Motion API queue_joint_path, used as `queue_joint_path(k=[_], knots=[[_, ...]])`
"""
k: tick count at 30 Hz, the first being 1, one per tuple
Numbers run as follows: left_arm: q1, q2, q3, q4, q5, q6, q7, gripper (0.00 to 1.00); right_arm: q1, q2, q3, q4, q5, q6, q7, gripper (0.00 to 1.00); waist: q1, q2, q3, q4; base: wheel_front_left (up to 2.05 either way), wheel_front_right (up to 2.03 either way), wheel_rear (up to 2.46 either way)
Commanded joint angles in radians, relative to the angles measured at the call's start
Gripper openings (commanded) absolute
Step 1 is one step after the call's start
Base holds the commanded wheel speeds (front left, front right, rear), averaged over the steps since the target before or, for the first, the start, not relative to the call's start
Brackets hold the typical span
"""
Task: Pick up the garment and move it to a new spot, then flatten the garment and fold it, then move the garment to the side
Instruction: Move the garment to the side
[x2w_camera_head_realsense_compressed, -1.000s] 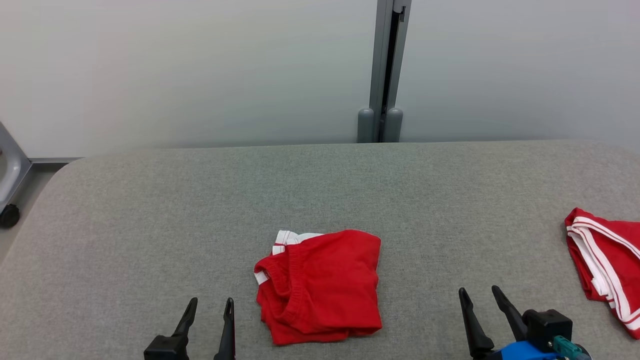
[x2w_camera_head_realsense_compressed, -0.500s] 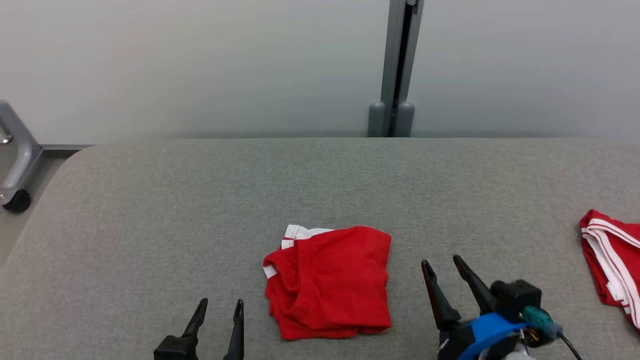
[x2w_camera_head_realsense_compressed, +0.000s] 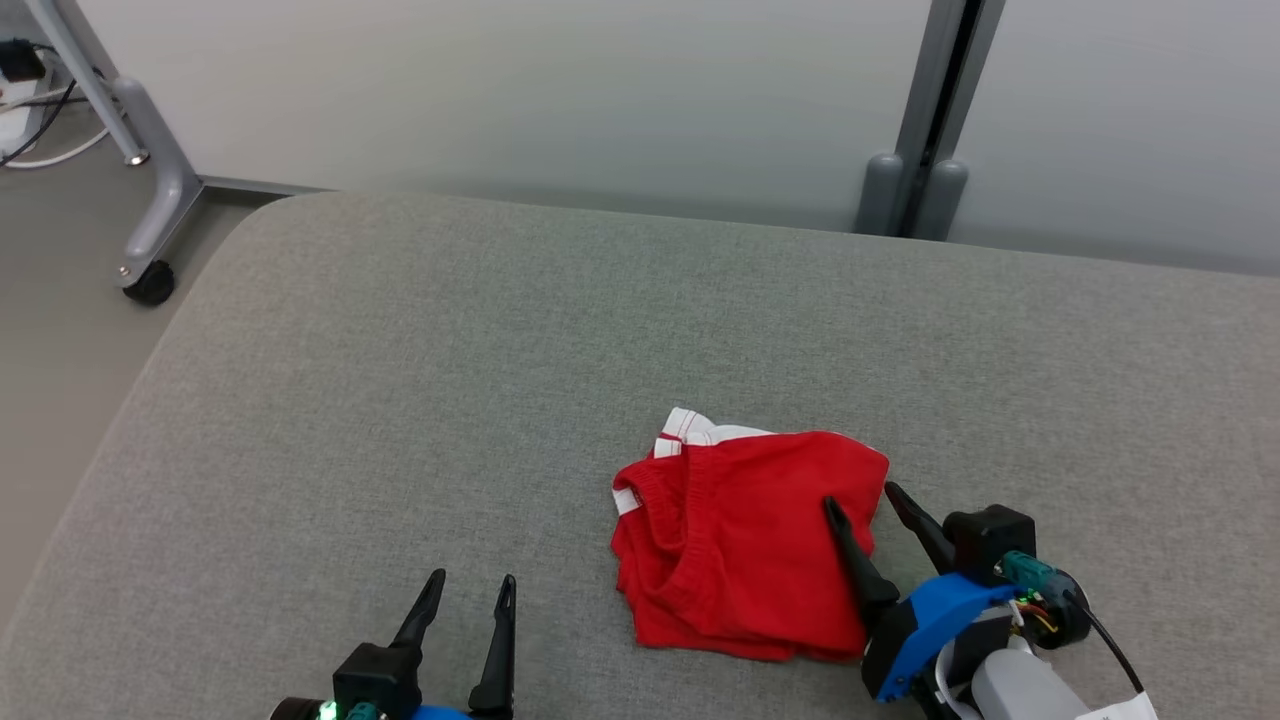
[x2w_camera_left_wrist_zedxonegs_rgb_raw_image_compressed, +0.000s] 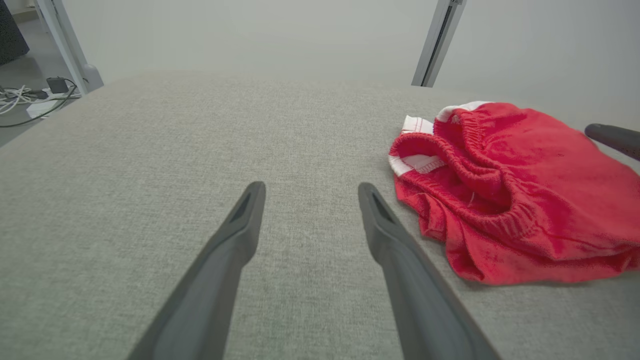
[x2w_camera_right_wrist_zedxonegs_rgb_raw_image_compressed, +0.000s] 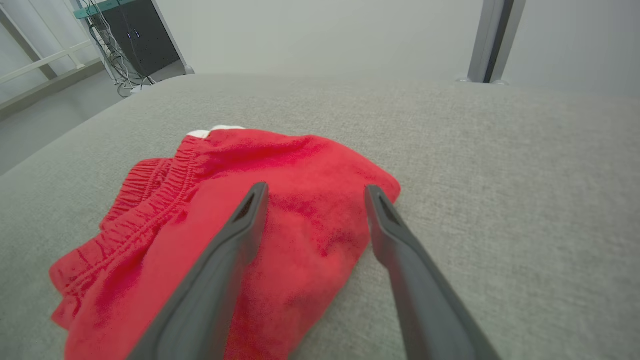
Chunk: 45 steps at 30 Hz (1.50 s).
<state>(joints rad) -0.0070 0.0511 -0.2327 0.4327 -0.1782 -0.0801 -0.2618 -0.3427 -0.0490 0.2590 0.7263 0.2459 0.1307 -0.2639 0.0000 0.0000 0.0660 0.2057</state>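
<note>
Where the garment (x2w_camera_head_realsense_compressed: 745, 545) lies: folded, red with white trim, on the near right of the grey bench (x2w_camera_head_realsense_compressed: 450, 350)
Right gripper (x2w_camera_head_realsense_compressed: 860, 496): fingers spread and empty, straddling the garment's right edge, one over the cloth
Left gripper (x2w_camera_head_realsense_compressed: 472, 578): fingers spread and empty, over the bench to the garment's left, apart from it
</note>
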Motion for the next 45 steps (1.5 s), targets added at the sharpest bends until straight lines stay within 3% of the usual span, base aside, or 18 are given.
queue_joint_path(k=[1,8,9,11,12,13,20,35,45], knots=[[-0.022,0.0,0.0,0.0,-0.008,-0.003,-0.004,1.0,-0.015,-0.004,-0.02,0.033,-0.015,0.0,0.0,1.0,0.0,0.0,0.026,0.026,0.0,0.0,0.0],[-0.034,0.0,-0.009,-0.001,-0.013,-0.004,-0.004,1.0,-0.01,-0.003,-0.049,0.165,-0.064,0.0,0.002,1.0,0.0,0.0,0.054,0.038,0.0,0.0,0.0],[-0.037,0.0,-0.009,0.0,-0.013,-0.005,-0.004,1.0,-0.011,-0.003,-0.043,0.183,-0.06,0.0,0.002,0.85,0.0,0.0,0.056,0.037,0.0,0.0,0.0],[-0.043,0.0,-0.011,0.003,-0.014,-0.005,-0.004,1.0,-0.014,-0.003,-0.029,0.212,-0.044,0.0,0.005,0.4,0.0,0.0,0.058,0.037,0.0,0.0,0.0],[-0.045,0.0,-0.012,0.004,-0.015,-0.005,-0.004,1.0,-0.02,-0.003,-0.023,0.217,-0.04,0.0,0.005,0.04,0.0,0.0,0.059,0.036,0.0,0.0,0.0],[-0.048,0.0,-0.015,0.005,-0.014,-0.007,-0.004,1.0,-0.025,-0.003,-0.02,0.216,-0.034,0.0,0.005,0.0,0.0,0.0,0.06,0.035,0.0,0.0,0.0],[-0.05,-0.001,-0.013,-0.001,-0.004,-0.014,-0.004,1.0,-0.022,-0.005,-0.04,0.139,-0.033,0.0,0.0,0.0,0.0,0.0,0.033,-0.033,0.0,0.0,0.0],[-0.088,0.0,-0.091,-0.025,-0.044,-0.027,-0.004,1.0,0.03,-0.004,-0.042,0.068,-0.055,0.0,0.0,0.0,0.0,0.0,0.003,-0.455,0.0,0.0,0.0],[-0.12,0.0,-0.155,-0.034,-0.044,-0.03,-0.004,1.0,0.039,-0.003,-0.009,0.041,-0.03,0.0,0.0,0.0,0.0,0.0,0.02,-0.641,0.0,0.0,0.0]])
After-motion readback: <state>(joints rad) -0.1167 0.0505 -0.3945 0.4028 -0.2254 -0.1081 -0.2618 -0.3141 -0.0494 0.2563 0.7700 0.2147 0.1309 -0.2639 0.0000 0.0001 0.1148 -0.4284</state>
